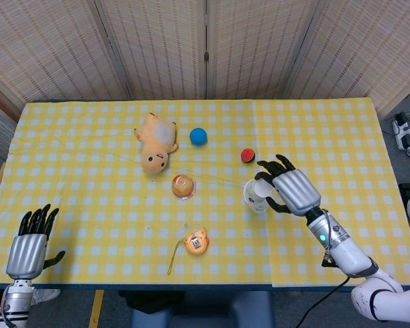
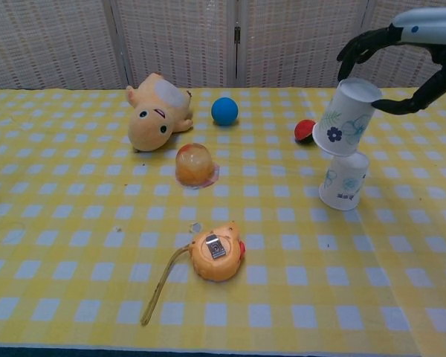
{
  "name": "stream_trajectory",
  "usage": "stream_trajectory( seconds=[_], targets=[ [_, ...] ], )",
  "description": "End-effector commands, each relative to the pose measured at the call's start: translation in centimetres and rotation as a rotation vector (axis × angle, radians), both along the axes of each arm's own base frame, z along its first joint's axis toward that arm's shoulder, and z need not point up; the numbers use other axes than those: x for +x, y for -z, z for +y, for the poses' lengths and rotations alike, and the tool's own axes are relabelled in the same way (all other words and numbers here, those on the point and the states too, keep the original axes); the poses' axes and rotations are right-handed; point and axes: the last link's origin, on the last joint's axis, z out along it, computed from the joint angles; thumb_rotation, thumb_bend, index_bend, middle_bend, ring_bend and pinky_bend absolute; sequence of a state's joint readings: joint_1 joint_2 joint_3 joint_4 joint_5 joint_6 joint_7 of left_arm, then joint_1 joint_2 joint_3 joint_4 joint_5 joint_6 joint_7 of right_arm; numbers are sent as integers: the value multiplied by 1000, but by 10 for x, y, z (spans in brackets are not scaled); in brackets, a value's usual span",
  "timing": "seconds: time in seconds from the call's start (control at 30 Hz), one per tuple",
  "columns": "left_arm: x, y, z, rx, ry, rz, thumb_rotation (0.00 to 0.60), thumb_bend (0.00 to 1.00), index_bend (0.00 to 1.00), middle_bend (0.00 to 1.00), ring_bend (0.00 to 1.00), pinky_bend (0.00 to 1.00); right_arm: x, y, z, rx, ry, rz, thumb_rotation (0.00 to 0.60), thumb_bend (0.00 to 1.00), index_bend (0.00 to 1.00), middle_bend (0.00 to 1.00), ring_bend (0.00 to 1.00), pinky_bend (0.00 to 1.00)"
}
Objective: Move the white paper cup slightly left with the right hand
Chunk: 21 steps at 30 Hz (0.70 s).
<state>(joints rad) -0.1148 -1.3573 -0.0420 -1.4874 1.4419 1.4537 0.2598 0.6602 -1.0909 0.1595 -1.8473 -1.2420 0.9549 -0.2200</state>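
Observation:
My right hand [image 2: 406, 46] grips a white paper cup [image 2: 344, 117] with a blue flower print by its upturned base and holds it tilted above the table. A second, matching cup [image 2: 343, 181] stands upside down on the yellow checked cloth directly beneath it. From the head view the held cup [image 1: 258, 190] shows at the fingertips of the right hand [image 1: 292, 192], right of the table's middle. My left hand [image 1: 29, 247] hangs at the near left corner, fingers apart and holding nothing.
A red and black ball [image 2: 305, 131] lies just behind the cups. Further left are a blue ball [image 2: 224, 111], a plush toy [image 2: 157, 110], an orange jelly cup [image 2: 194, 164] and an orange tape measure [image 2: 218, 257] near the front.

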Motion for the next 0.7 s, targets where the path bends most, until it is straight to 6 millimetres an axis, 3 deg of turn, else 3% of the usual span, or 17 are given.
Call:
stream_trajectory(
  seconds=[0.03,0.4,0.7],
  targets=[
    [0,-1,0,1,-1,0,600,212,60,20,8,0,6,20,-5,44,-12,19,600,475,348,148,148,48],
    [-5,-1,-4,-2,-18,-2,600,212,60,20,8,0,0,70,-24,110,21,79,600,475,348,148,149,48],
    [-7,0,-4,-5,-21,-3,600,212,54,20,8,0,-6,87,-29,121,37,100,600,475,348,148,150,48]
  ],
)
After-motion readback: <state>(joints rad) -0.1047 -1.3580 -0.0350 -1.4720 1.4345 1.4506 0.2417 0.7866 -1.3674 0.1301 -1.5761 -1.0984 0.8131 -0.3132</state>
